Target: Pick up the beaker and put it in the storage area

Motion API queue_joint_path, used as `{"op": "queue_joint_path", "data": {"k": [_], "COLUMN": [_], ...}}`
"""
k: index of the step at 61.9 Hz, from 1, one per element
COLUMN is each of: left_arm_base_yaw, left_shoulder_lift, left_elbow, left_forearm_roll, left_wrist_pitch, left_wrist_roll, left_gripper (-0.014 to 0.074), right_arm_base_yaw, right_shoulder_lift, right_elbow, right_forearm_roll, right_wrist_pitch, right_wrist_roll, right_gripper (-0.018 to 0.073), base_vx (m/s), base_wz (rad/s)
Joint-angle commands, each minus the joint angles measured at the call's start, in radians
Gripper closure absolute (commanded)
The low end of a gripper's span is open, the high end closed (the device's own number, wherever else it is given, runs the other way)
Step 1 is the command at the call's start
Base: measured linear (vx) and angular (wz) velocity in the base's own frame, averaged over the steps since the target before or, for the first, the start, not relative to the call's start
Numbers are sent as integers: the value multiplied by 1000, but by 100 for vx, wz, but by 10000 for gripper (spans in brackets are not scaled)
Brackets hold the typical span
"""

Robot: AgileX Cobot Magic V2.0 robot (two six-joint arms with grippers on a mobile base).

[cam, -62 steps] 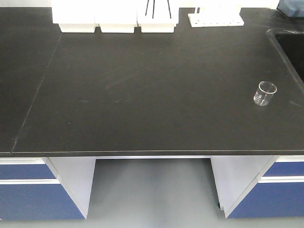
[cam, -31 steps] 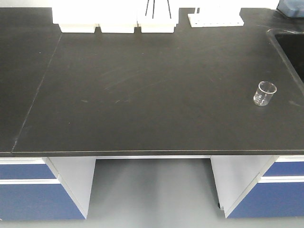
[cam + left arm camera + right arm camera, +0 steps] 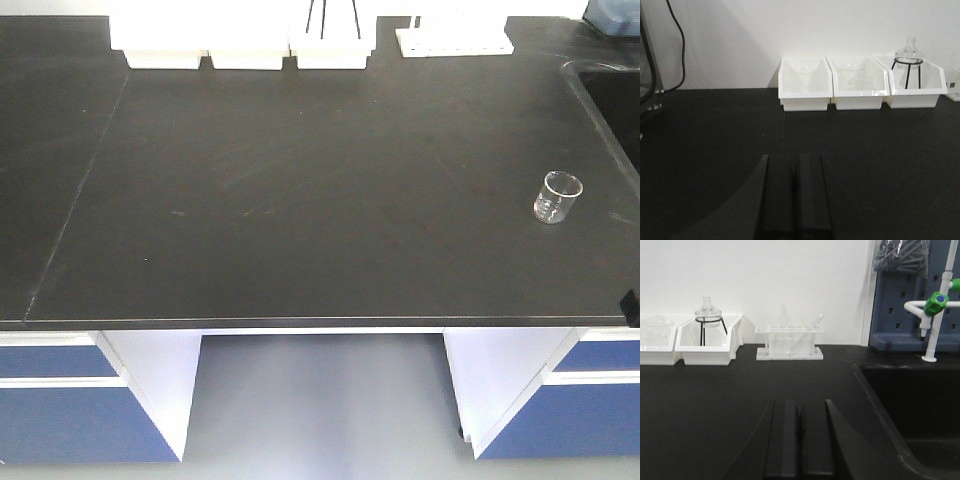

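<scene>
The beaker (image 3: pixel 557 197) stands upright on the right side of the black table (image 3: pixel 330 200), near the rim of the sink (image 3: pixel 615 110), with nothing touching it. Along the far edge sit three white bins (image 3: pixel 245 35) and, to their right, a white tube rack (image 3: pixel 455 40). The rightmost bin holds a glass flask (image 3: pixel 909 50) on a black wire stand. Blue cabinets (image 3: pixel 60 400) lie under the table. The left gripper (image 3: pixel 796 165) is out of the front camera's view and the right gripper (image 3: pixel 800 410) just shows at its right edge, each with its jaws pressed together and holding nothing.
</scene>
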Motion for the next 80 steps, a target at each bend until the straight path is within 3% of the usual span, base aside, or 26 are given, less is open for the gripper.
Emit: {"op": "queue_joint_path", "data": {"k": [1, 11, 19, 27, 32, 50, 57, 68, 80], "left_arm_base_yaw": [-8, -8, -8, -8, -8, -8, -8, -8, -8], "left_shoulder_lift": [11, 10, 11, 11, 11, 11, 11, 11, 11], "left_elbow": [-28, -28, -28, -28, -28, -28, -28, -28, -28], "left_forearm_roll": [-5, -4, -4, -5, -5, -5, -5, -5, -5], "left_wrist_pitch": [-97, -89, -91, -92, -94, -98, -97, -97, -98], "left_wrist_roll": [-9, -4, -8, -8, -8, -8, -8, -8, -8], "left_gripper": [457, 265, 148, 110, 111, 118, 118, 118, 118], "right_arm_base_yaw": [-2, -2, -2, -2, -2, -3, -1, -1, -1], "right_shoulder_lift": [30, 118, 201, 279, 339, 729, 926, 1146, 1262], "right_elbow": [-30, -30, -30, -30, -30, -31, -71, -215, -297], "right_forearm_roll": [4, 4, 4, 9, 9, 130, 130, 127, 137], "right_wrist_pitch": [-91, -101, -116, -187, -238, -571, -729, -759, -768], "right_wrist_roll": [3, 3, 3, 11, 0, -44, -49, 7, -7], "right_gripper": [503, 356, 169, 16, -24, -31, -31, -31, -31], "base_vx": [0, 0, 0, 0, 0, 0, 0, 0, 0], "base_wz": [0, 0, 0, 0, 0, 0, 0, 0, 0]}}
